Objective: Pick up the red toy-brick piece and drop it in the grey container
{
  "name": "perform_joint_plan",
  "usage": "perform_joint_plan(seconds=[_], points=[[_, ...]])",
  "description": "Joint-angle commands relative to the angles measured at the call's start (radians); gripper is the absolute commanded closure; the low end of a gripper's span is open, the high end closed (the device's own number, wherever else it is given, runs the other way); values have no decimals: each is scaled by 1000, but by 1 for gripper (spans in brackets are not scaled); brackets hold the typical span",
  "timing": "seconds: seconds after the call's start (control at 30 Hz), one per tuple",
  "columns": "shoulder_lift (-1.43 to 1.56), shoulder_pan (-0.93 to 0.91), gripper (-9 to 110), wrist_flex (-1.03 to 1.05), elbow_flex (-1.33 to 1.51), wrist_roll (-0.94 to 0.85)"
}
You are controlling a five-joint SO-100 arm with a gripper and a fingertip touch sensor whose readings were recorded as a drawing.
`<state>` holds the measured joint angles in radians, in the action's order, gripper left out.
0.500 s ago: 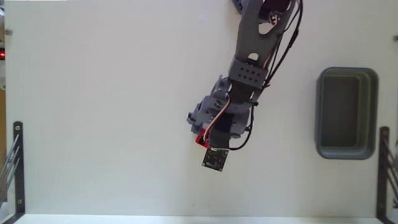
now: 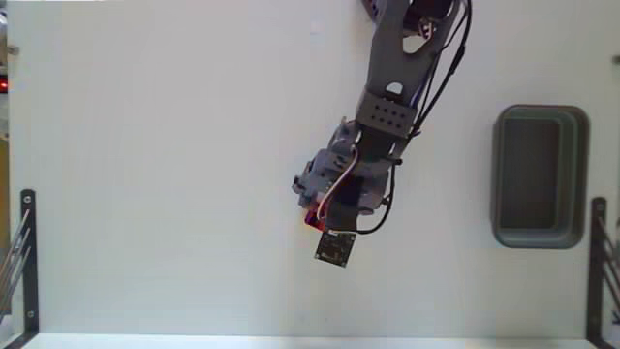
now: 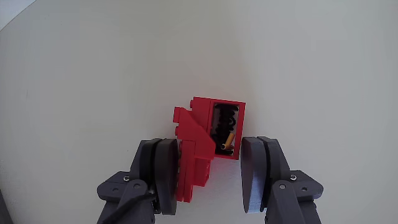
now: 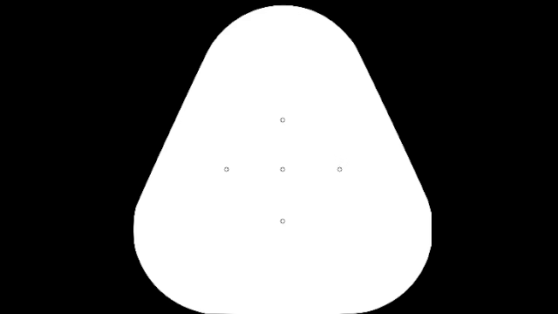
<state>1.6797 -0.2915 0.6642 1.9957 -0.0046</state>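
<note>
In the wrist view the red toy-brick piece (image 3: 208, 127) lies on the white table between my two fingers. The left finger (image 3: 160, 171) presses its side and the right finger (image 3: 256, 171) meets its lower right corner. My gripper (image 3: 208, 143) is shut on it. In the fixed view the gripper (image 2: 312, 215) is low over the middle of the table, and only a sliver of the red piece (image 2: 310, 221) shows under it. The grey container (image 2: 539, 175) stands far off at the right edge, with nothing visible inside.
The arm (image 2: 387, 87) reaches down from the top of the fixed view. Black metal brackets stand at the lower left (image 2: 27, 262) and lower right (image 2: 596, 262) corners. White table surface surrounds the gripper.
</note>
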Motion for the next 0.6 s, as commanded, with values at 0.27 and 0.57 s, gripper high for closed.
perform_joint_plan(seconds=[0.27, 0.57], points=[[26, -16, 44, -14, 9, 5], [26, -16, 47, -14, 9, 5]])
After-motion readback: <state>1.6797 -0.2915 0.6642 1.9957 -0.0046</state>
